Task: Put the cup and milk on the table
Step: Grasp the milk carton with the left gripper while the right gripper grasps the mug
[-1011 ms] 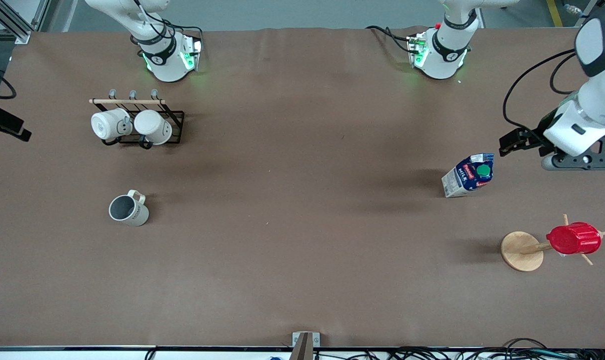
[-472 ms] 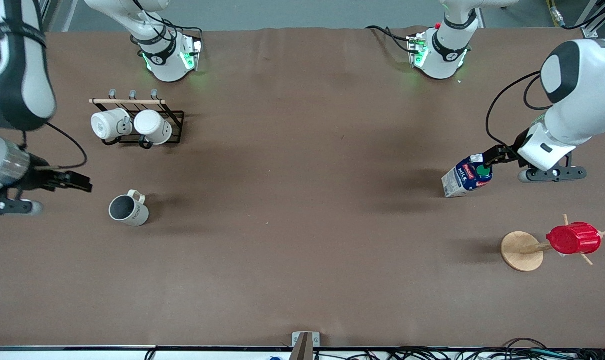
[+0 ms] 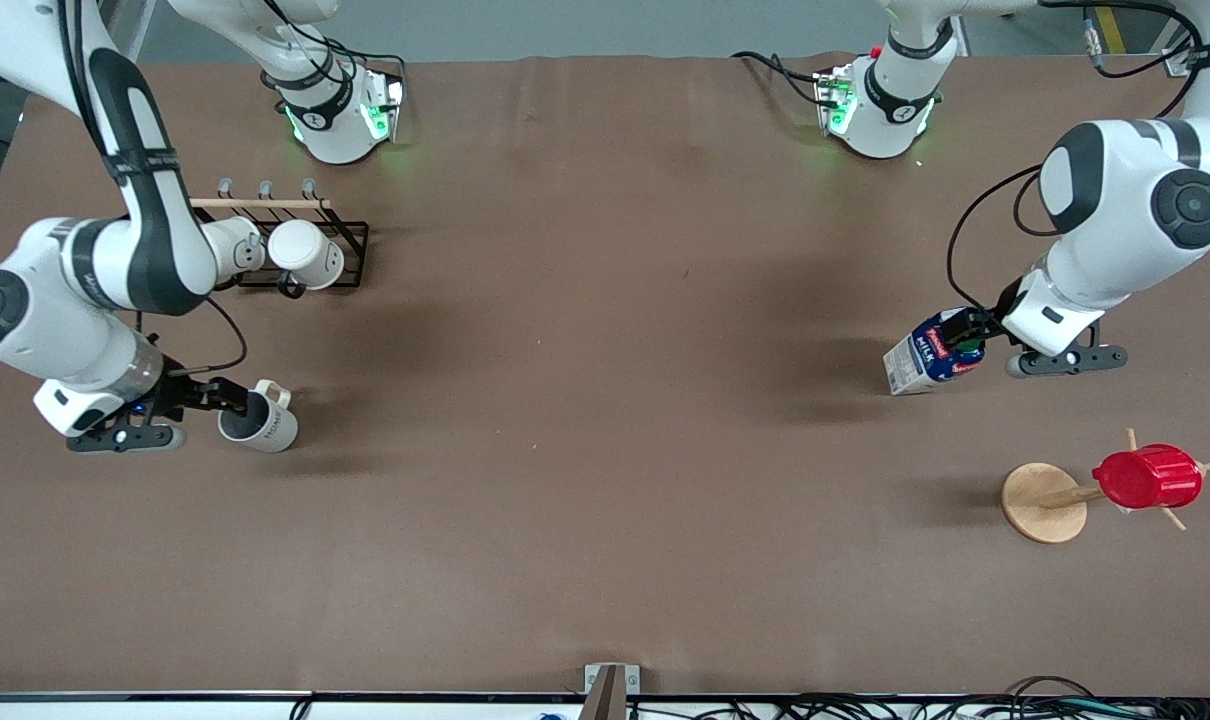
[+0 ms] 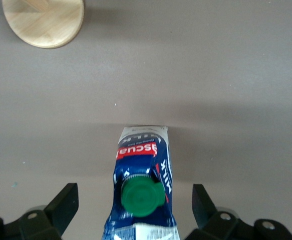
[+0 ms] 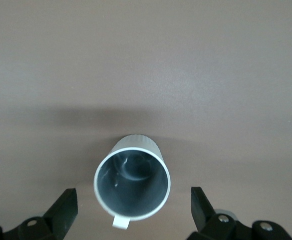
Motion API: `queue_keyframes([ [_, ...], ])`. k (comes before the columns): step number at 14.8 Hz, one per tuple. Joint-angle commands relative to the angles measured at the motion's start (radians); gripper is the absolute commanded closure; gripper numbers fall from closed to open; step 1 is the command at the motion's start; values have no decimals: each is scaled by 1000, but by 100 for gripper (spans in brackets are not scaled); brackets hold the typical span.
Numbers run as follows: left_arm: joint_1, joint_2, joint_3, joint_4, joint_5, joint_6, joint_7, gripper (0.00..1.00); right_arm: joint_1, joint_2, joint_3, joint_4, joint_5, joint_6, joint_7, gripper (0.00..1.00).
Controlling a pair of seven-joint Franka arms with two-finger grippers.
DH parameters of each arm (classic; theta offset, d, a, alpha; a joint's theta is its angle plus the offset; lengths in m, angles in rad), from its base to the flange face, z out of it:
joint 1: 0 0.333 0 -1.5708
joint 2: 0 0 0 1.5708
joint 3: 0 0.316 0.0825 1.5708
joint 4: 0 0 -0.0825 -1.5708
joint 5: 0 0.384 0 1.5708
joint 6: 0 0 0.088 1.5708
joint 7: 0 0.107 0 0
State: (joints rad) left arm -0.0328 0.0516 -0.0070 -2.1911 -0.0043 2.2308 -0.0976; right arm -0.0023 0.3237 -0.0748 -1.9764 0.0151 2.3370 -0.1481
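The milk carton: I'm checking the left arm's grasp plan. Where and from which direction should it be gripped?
Probably across the milk carton's flat side panels just below the green cap, coming down from above. It stands upright on the table and its sloped top offers little hold. The left gripper is open and straddles it, fingers apart from both sides, so closing there should work.

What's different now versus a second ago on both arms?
Both arms have closed in. The right gripper, already in view a second ago, came in closer and now sits open at the cup. The left gripper moved over the milk, open, fingers either side of it. Neither is grasped. Cup, milk, the white mugs and the red cup have not moved.
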Motion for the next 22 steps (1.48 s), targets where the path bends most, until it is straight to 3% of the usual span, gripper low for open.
queue_keyframes([
  [1,-9,28,2,-9,-6,56,-28,0,-13,21,0,-25,9,65,-37,0],
  [8,-9,30,2,-27,-3,53,-34,0,-25,60,-2,-94,9,214,-84,0],
  [10,-7,25,1,-32,-3,52,-30,0,-27,71,-2,-111,9,255,-84,5],
  [11,-6,24,1,-32,-3,50,-28,0,-27,72,-2,-120,9,263,-84,17],
  [13,-4,5,1,-32,-3,47,-28,3,-27,77,-2,-121,9,266,-82,51],
  [16,-2,-9,1,-39,-3,47,-31,21,-33,84,-2,-121,22,278,-76,100],
  [17,-2,-9,-1,-39,-3,47,-31,33,-47,84,-2,-119,22,289,-79,100],
  [18,-2,-9,-1,-42,-3,47,-33,38,-47,83,-2,-116,22,286,-76,100],
  [22,-4,-7,-4,-59,-2,50,-33,41,-19,61,1,-90,23,225,-67,100],
])
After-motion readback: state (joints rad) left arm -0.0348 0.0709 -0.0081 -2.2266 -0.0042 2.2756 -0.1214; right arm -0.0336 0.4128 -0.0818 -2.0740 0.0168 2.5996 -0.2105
